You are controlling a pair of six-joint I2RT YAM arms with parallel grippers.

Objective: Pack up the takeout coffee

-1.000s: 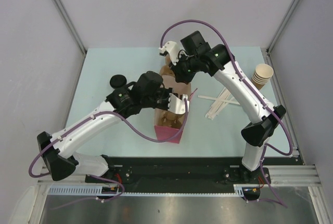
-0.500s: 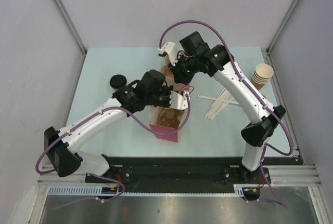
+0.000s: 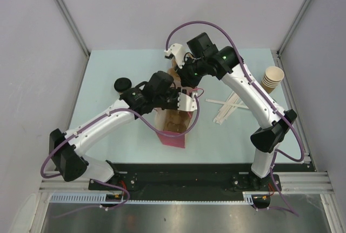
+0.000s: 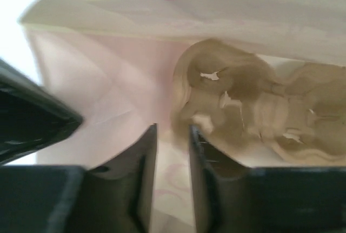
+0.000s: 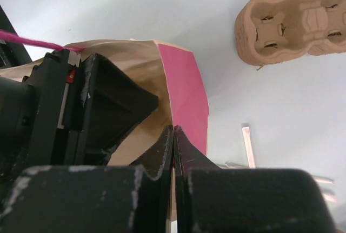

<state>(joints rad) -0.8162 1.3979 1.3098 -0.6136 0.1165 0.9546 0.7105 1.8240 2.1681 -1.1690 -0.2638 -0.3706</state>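
Pale mint table [image 3: 108, 65], plain grey walls [image 3: 178, 6] (metal corner posts [image 3: 65, 11]), brushed steel surface [image 3: 178, 217] along near edge.

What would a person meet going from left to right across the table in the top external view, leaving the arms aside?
black cup lids → pink paper bag → wooden sticks → stack of paper cups

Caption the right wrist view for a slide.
Right gripper pinching the rim of the pink bag, a cup carrier lying on the table beyond.
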